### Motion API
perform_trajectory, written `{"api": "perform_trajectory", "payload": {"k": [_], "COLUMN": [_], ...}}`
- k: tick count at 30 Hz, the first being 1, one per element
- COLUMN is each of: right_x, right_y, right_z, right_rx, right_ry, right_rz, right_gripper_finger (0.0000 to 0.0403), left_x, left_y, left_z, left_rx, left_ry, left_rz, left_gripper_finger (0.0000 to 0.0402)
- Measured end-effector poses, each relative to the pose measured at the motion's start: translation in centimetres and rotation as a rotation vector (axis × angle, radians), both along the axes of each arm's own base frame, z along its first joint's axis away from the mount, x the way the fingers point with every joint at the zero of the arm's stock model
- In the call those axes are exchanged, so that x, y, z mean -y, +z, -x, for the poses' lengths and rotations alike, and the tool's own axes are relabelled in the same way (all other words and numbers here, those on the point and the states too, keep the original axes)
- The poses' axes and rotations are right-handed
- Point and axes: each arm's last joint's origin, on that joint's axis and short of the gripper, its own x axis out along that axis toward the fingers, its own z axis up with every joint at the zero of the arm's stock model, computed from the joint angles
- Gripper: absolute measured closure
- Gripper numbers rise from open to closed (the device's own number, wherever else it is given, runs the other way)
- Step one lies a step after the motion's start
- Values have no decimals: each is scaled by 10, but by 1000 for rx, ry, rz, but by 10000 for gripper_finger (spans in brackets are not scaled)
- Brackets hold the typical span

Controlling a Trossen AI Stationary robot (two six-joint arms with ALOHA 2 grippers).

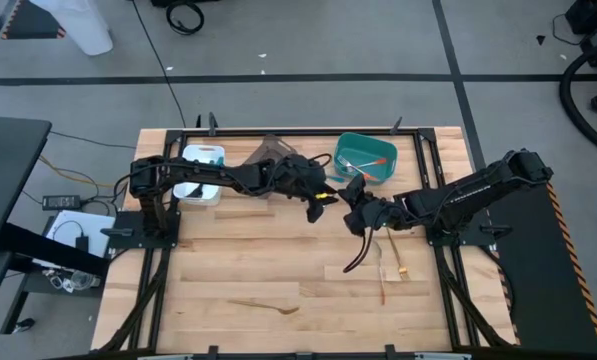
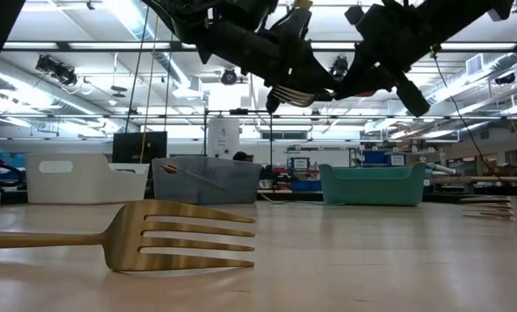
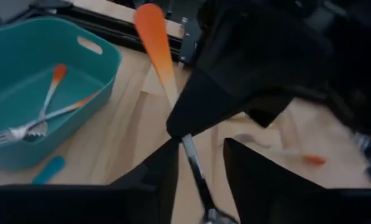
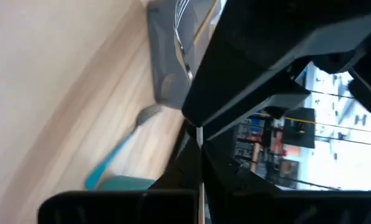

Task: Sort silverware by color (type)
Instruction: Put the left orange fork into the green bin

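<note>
Mid-handover above the tabletop point(image 1: 278, 260): the right claw point(image 1: 353, 195) is clamped on an orange-handled fork point(image 3: 166, 74), the left claw point(image 1: 318, 200) partly open. Two orange-handled utensils lie in the teal bin point(image 1: 378, 150); several remain loose near.

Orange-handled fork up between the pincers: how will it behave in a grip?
The orange-plastic-handled metal fork looks slim and rigid: probably light, no droop. The right pincer clamps it at one narrow spot near the handle's base, so it may pivot. Its smooth steel shaft could slip in the open left pincer.
</note>
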Motion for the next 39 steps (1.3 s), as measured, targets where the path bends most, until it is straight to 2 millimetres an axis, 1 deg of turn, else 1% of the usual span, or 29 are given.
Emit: {"api": "perform_trajectory", "payload": {"k": [3,8,12,14,17,23,26,31,35,39], "right_x": [0,1,1,0,0,2,6,18,28,41], "right_y": [-2,-6,-8,-9,-10,-14,-15,-17,-17,-18], "right_z": [1,4,6,6,7,11,12,12,12,11], "right_rx": [14,25,41,49,49,23,36,45,41,31], "right_ry": [-13,-65,-100,-103,-116,-152,-195,-266,-298,-319], "right_rz": [-49,-116,-173,-214,-247,-264,-293,-323,-323,-365], "right_gripper_finger": [390,388,387,387,387,387,387,386,386,386], "left_x": [0,-1,0,4,13,37,51,74,89,99], "left_y": [-1,-1,10,16,22,21,20,15,10,-2], "left_z": [1,4,9,11,13,12,12,16,19,25], "left_rx": [-16,-55,-65,-62,-59,-70,-90,-164,-202,-231], "left_ry": [-32,-47,-9,2,9,-31,-34,-22,-39,-70], "left_rz": [-82,-175,-299,-352,-422,-505,-559,-643,-660,-666], "left_gripper_finger": [253,254,257,257,258,258,258,258,258,258]}}
